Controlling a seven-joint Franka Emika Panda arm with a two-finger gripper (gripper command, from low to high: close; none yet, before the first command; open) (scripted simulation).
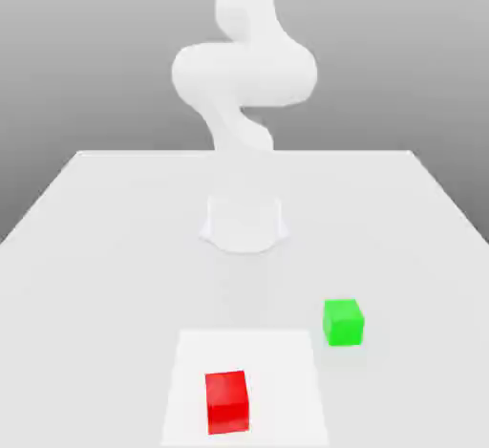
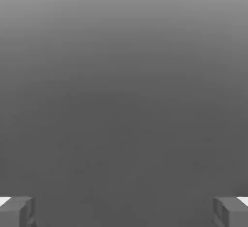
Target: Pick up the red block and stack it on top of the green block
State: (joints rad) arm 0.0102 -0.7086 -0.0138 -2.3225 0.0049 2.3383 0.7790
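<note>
The red block (image 1: 226,401) is a small matte cube near the front edge of the table, on a paler square patch (image 1: 287,360). The green block (image 1: 343,322), the same size, stands alone a little farther back and toward the exterior view's right, clear of the patch. In the hand view my gripper (image 2: 124,211) is open: its two grey fingertips (image 2: 17,211) sit far apart with nothing between them, against a plain grey background. My white arm (image 1: 244,74) rises from its base at the middle of the table and leaves the picture at the top.
The round arm base (image 1: 244,222) stands mid-table behind both blocks. The white table (image 1: 95,245) stretches wide on both sides, with its back edge beyond the base.
</note>
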